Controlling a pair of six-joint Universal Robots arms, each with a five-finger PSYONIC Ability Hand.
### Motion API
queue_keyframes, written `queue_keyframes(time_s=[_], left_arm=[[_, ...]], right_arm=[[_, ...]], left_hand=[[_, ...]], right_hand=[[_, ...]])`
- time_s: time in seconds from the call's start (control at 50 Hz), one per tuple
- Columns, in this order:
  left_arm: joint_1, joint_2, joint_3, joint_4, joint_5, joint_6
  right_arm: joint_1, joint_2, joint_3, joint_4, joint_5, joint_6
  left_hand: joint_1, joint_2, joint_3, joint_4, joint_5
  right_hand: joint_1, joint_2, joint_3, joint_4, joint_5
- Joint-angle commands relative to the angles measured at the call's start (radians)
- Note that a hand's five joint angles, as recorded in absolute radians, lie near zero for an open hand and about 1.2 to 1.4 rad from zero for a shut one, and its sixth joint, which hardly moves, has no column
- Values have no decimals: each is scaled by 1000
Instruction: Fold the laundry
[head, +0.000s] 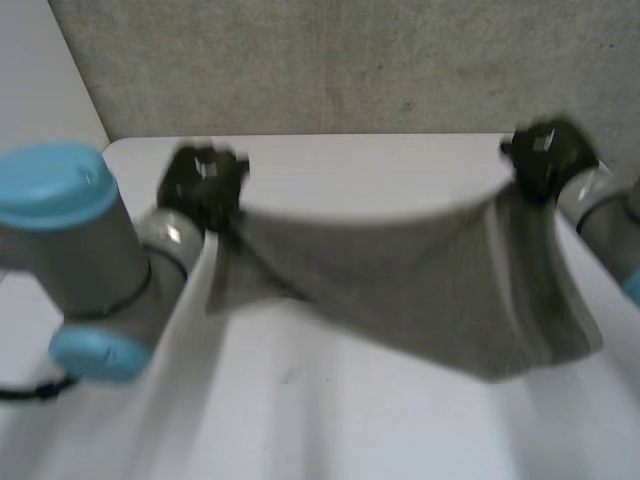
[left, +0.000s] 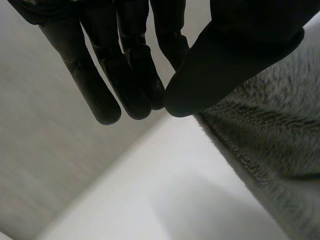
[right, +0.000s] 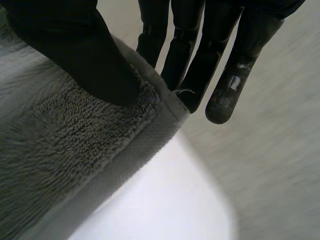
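Note:
A grey fleecy towel (head: 420, 280) hangs stretched in the air between my two hands, its upper edge sagging in the middle and its lower part drooping towards the white table (head: 330, 420). My left hand (head: 205, 185) pinches the towel's left top corner; in its wrist view the thumb (left: 220, 70) presses the towel (left: 270, 140) against the fingers. My right hand (head: 545, 155) pinches the right top corner, the thumb (right: 85, 55) clamping the towel (right: 75, 150) against straight fingers (right: 190, 60).
A grey carpeted wall (head: 330, 60) rises behind the table's rounded far edge (head: 350, 137). My left arm, grey with light-blue caps (head: 70, 250), crosses the near left. The table curves off beneath the right hand (right: 175, 210).

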Motion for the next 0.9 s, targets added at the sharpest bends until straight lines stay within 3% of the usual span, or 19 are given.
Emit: queue_keyframes(time_s=[0.02,0.14,0.22,0.32,0.52,0.74,0.86,0.9], left_arm=[[51,-6,415,33,-84,57],[56,74,500,54,-150,34],[57,105,418,74,-145,37],[53,136,236,120,-131,45],[33,122,-262,139,-73,55],[19,10,-459,130,-67,55],[20,19,-469,133,-67,54],[30,31,-468,139,-69,54]], right_arm=[[17,-80,-316,-231,112,-14],[20,-199,-225,-499,133,-11],[19,-220,-129,-502,128,-5],[28,-247,58,-487,114,43],[36,-201,460,-338,-1,61],[25,-129,553,-122,-19,55],[25,-134,554,-106,-22,61],[13,-146,555,-106,-28,70]], left_hand=[[197,178,180,179,183],[197,178,180,179,183],[197,178,180,179,183],[197,178,180,179,183],[197,178,180,179,183],[197,178,180,179,183],[197,178,180,179,183],[-506,-525,-524,-525,-520]], right_hand=[[425,217,215,203,244],[425,217,215,203,244],[425,217,215,203,244],[425,217,215,203,244],[425,217,215,203,244],[425,217,215,203,244],[425,217,215,203,244],[425,217,215,203,244]])
